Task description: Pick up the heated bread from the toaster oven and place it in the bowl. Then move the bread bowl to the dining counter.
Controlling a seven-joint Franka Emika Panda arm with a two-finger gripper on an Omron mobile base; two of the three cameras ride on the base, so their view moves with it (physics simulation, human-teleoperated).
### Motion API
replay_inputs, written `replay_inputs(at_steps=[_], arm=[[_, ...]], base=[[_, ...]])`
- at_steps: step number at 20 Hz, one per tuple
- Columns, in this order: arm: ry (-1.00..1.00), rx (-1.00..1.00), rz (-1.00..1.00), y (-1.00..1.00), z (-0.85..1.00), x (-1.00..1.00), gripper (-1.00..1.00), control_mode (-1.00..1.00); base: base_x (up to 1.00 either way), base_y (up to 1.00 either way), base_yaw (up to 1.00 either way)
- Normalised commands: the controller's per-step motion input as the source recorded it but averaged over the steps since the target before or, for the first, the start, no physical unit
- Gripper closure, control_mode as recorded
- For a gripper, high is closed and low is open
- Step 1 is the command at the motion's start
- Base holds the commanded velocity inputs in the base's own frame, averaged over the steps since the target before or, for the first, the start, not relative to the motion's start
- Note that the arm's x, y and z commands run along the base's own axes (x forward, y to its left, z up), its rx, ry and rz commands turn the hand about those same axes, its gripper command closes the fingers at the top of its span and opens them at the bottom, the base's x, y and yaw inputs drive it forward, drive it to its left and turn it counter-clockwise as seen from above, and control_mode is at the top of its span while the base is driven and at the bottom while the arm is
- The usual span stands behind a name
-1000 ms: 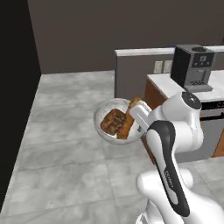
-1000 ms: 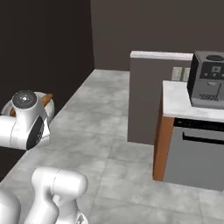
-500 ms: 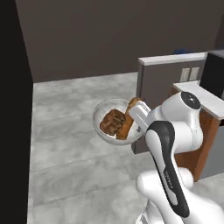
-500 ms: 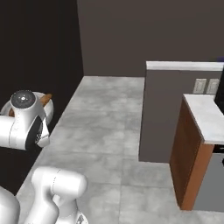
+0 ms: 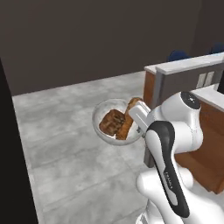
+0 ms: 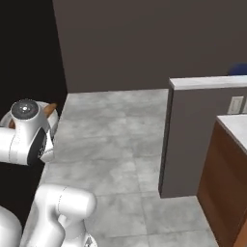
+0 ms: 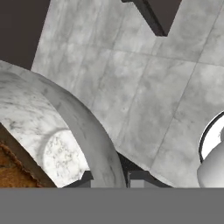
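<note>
My gripper (image 5: 137,119) is shut on the right rim of the bowl (image 5: 96,118), a wide whitish-grey bowl carried above the floor. The heated bread (image 5: 112,122), a chunky dark-brown piece, lies inside it beside a longer brown stick (image 5: 132,105). In the hand view the bowl's thick rim (image 7: 83,127) runs down between my gripper's (image 7: 110,177) two tips, with a brown crust corner (image 7: 13,168) at lower left. The bowl's edge (image 6: 6,118) peeks out behind the arm in the right base view. The dining counter (image 5: 150,69), white top on reddish-brown panel, stands ahead right with blue stools (image 5: 177,55) behind.
A grey half wall with outlets (image 5: 192,75) (image 6: 193,130) stands to the right, a wood cabinet with a white top (image 6: 230,164) beside it. A dark wall closes the back. A black panel (image 5: 8,153) lines the left. Grey tiled floor (image 5: 65,131) lies open ahead.
The whole picture has swung, so the base has moved: the coffee machine has almost left the frame and blue stools have come in. The bowl stays in my grip.
</note>
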Motion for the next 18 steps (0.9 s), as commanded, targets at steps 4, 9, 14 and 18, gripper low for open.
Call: replay_inputs(at_steps=[4, 9, 14, 18], arm=[[0.0, 0.0, 0.0, 0.0, 0.0, 0.0, 1.0, 1.0], [0.0, 0.0, 0.0, 0.0, 0.0, 0.0, 1.0, 1.0], [0.0, 0.0, 0.0, 0.0, 0.0, 0.0, 1.0, 1.0], [0.0, 0.0, 0.0, 0.0, 0.0, 0.0, 1.0, 1.0]], base=[[1.0, 0.94, -0.47], [1.0, 0.93, -0.53], [1.0, 0.93, -0.54], [1.0, 0.94, -0.54]])
